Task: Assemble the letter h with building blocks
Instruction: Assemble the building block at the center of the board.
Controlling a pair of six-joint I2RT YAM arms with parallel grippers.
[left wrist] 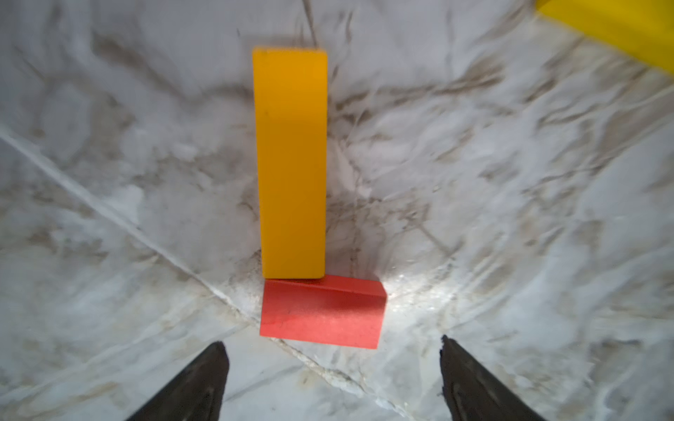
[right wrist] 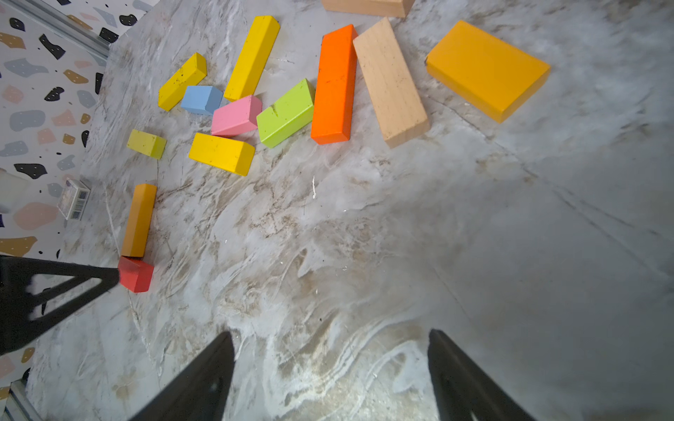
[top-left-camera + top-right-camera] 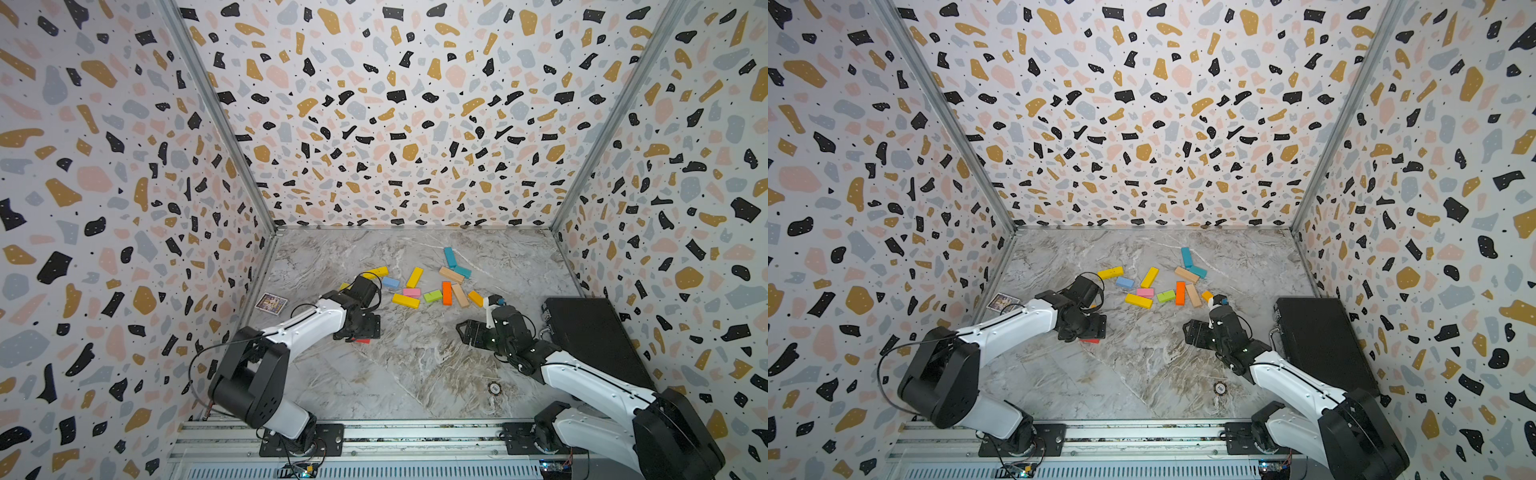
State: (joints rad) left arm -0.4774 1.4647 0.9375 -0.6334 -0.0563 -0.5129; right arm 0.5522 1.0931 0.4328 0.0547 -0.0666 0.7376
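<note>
A short red block [image 1: 322,310] lies flat on the marble table, its long side touching the end of a long orange-yellow bar [image 1: 291,164]. My left gripper [image 1: 333,350] hangs open just behind the red block and holds nothing. In both top views only a sliver of the red block [image 3: 362,340] [image 3: 1090,340] shows under the left gripper [image 3: 360,330]. The other building blocks [image 3: 432,296] lie scattered further back: yellow [image 2: 221,153], pink [image 2: 236,115], green [image 2: 286,113], orange [image 2: 333,84], tan [image 2: 390,80]. My right gripper [image 2: 330,339] [image 3: 467,332] is open over bare table.
A small printed card [image 3: 271,302] lies by the left wall. A black case [image 3: 594,336] sits along the right wall beside the right arm. A small round disc [image 3: 493,388] lies near the front. Patterned walls close in three sides.
</note>
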